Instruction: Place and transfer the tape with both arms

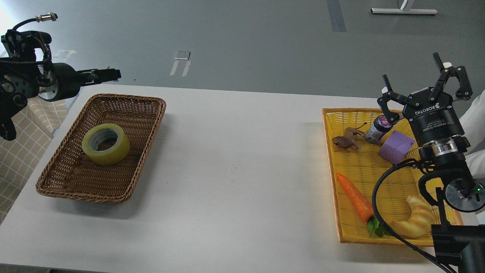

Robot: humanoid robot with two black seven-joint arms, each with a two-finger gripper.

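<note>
The tape point(122, 147), a yellow roll with a grey-white core, lies flat in the brown wicker basket point(150, 101) at the table's left. My left gripper point(110, 73) hangs high above the basket's far edge, well clear of the tape. Its fingers point right and show side-on as one thin dark bar, so I cannot tell whether they are open. It holds nothing. My right gripper point(421, 77) is open and empty, fingers spread upward, above the far right of the yellow tray point(329, 125).
The yellow tray holds a carrot point(354, 197), a croissant-shaped bread point(416, 218), a purple block point(395, 146), a small bottle point(377, 129) and a brown toy animal point(345, 141). A checked cloth point(19, 151) lies left of the table.
</note>
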